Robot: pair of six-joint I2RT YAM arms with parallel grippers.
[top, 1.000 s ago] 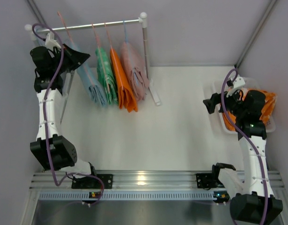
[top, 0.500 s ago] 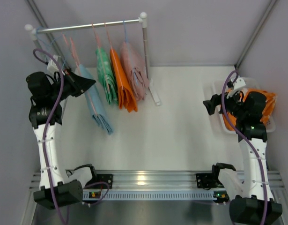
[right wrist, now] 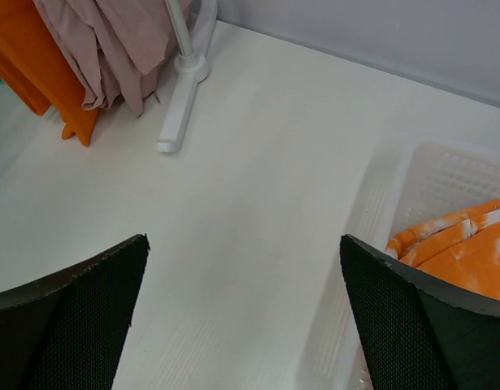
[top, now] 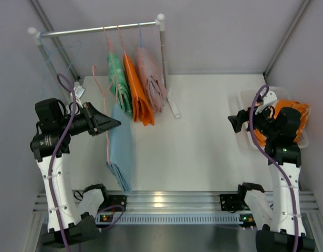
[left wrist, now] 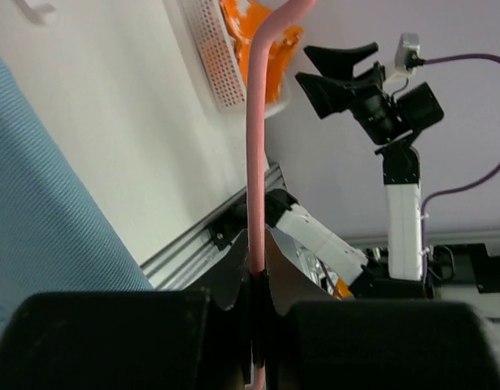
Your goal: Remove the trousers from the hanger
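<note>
My left gripper [top: 113, 124] is shut on a pink hanger [top: 105, 113], which shows as a pink rod between its jaws in the left wrist view [left wrist: 256, 162]. Light blue trousers [top: 121, 152] hang folded over that hanger, off the rail and over the table's left front; they also show in the left wrist view [left wrist: 46, 203]. My right gripper [top: 236, 121] is open and empty beside a white basket [top: 246, 137] that holds orange trousers with white print [top: 298, 113], also in the right wrist view [right wrist: 469, 260].
A white clothes rail [top: 98, 28] at the back left carries green [top: 118, 84], orange [top: 137, 92] and pink [top: 152, 79] garments on hangers. Its foot [right wrist: 178, 106] lies on the table. An empty light blue hanger [top: 56, 55] hangs at the rail's left end.
My left gripper has pulled the pink hanger with the blue trousers off the rail and carried it forward and to the right. The right arm has hardly moved.
</note>
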